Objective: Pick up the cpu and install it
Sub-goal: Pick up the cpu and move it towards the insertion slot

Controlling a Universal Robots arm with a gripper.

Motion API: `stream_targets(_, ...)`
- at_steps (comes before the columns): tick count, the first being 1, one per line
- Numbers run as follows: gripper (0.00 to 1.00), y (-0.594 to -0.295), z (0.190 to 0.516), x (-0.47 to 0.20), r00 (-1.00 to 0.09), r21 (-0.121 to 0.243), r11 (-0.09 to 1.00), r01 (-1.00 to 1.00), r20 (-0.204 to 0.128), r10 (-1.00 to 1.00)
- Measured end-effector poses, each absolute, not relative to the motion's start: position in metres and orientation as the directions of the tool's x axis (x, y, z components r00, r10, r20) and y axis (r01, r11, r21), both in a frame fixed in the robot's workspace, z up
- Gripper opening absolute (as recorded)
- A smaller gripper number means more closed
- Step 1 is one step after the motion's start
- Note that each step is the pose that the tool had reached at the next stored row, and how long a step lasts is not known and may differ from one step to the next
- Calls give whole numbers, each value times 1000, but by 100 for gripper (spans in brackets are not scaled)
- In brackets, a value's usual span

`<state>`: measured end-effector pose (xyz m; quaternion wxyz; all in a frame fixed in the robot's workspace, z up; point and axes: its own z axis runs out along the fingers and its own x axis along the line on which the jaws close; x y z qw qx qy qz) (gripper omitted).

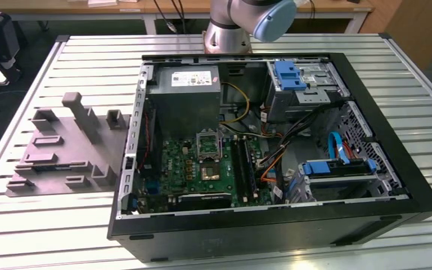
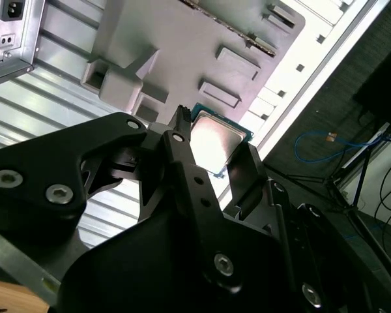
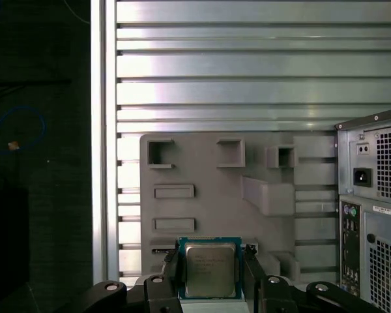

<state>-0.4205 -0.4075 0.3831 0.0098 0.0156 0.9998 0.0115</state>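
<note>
One gripper (image 3: 212, 261) clamped on the cpu (image 3: 208, 272) by two opposite sides, over an edge of the grey tray (image 3: 215, 169), computer case (image 3: 371, 195) beside

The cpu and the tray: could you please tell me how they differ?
The cpu has a shiny metal top with a green edge; the tray is matt grey plastic. The cpu is far smaller than the tray. The gripper holds the cpu; the tray lies on the slatted table. Both are straight-edged and greyish.
</note>
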Motion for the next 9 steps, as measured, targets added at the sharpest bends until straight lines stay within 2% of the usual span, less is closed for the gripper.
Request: stream_targets(9,47,-408,383,-415,-999,23,999,31,-19,31)
